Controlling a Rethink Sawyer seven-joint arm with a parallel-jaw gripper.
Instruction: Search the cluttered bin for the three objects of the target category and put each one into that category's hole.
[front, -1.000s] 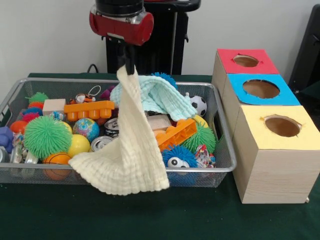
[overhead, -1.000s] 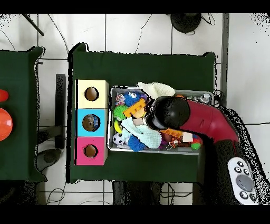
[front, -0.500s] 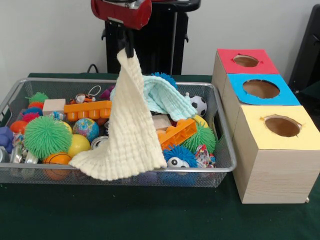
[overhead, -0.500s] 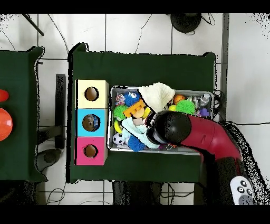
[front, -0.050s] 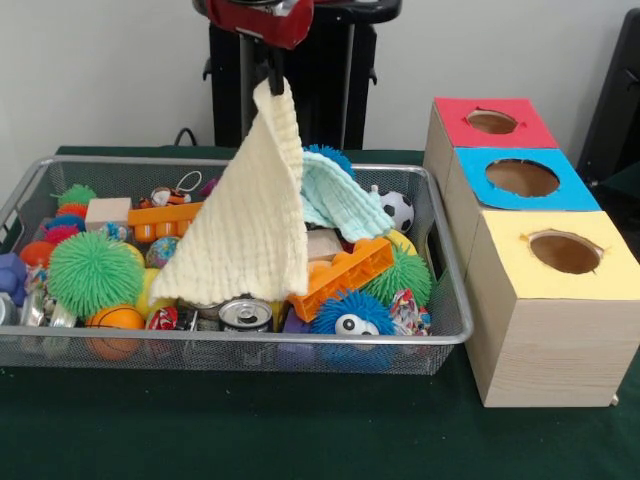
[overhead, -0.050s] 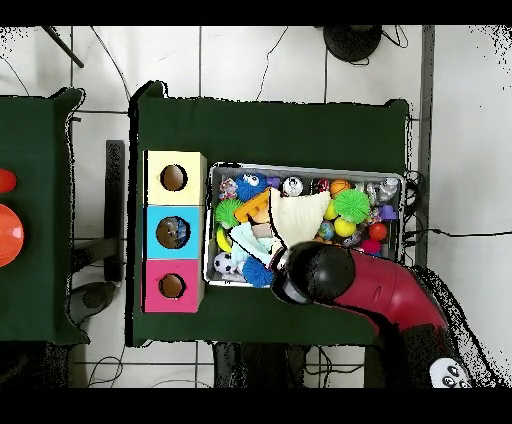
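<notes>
My gripper (front, -0.050s: 270, 78) hangs high over the wire bin (front, -0.050s: 440, 335) and is shut on the top corner of a cream muslin cloth (front, -0.050s: 247, 225). The cloth dangles as a triangle, its lower edge just above the toys in the bin's middle. In the overhead view the arm's head (overhead, -0.050s: 312, 273) covers the gripper and the cream cloth (overhead, -0.050s: 298, 216) spreads in the bin beside it. A pale mint cloth (front, -0.050s: 338, 198) lies bunched at the bin's back. To the right stand the red box (front, -0.050s: 492, 121), blue box (front, -0.050s: 522, 178) and yellow box (front, -0.050s: 566, 252), each with a round hole.
The bin holds several spiky balls, among them a large green one (front, -0.050s: 94, 272), plus an orange brick (front, -0.050s: 345, 271), a soccer ball (front, -0.050s: 398, 210), a tin can (front, -0.050s: 245, 314) and a basketball (front, -0.050s: 112, 319). Green cloth covers the table (front, -0.050s: 300, 430).
The gripper moved back toward the bin's rear with the cream cloth. The cloth's hem came off the bin's front rim, uncovering the tin can.
</notes>
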